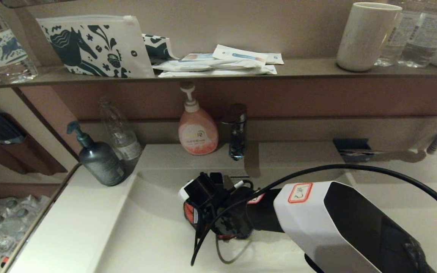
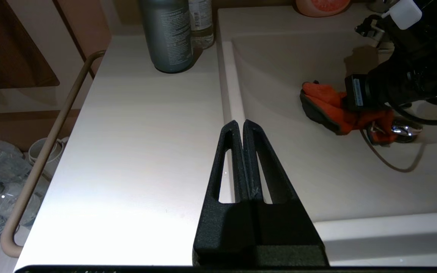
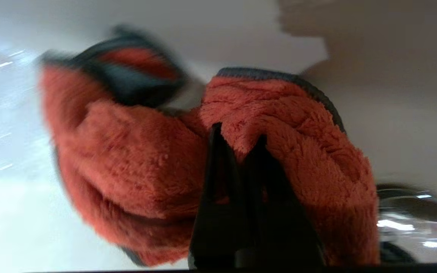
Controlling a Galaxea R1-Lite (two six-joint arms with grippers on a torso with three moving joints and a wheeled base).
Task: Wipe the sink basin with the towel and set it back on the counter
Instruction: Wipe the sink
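Note:
My right gripper (image 3: 237,132) is shut on the orange-red towel (image 3: 286,125), whose pile bunches around both fingers. The towel (image 2: 324,104) lies pressed on the floor of the off-white sink basin (image 2: 317,170), just beside the chrome drain plug (image 2: 402,131). In the head view the right wrist covers nearly all of the towel (image 1: 189,214); only an orange sliver shows in the basin (image 1: 146,235). My left gripper (image 2: 240,123) is shut and empty, hovering over the counter (image 2: 146,132) by the basin's left rim, and is out of the head view.
A grey pump bottle (image 1: 99,159) and a clear bottle (image 1: 121,132) stand at the counter's back left. A pink soap bottle (image 1: 197,129) and the faucet (image 1: 237,131) stand behind the basin. A rail (image 2: 47,144) runs along the counter's left edge. The dark shelf (image 1: 317,68) carries a horse-print pouch (image 1: 93,45).

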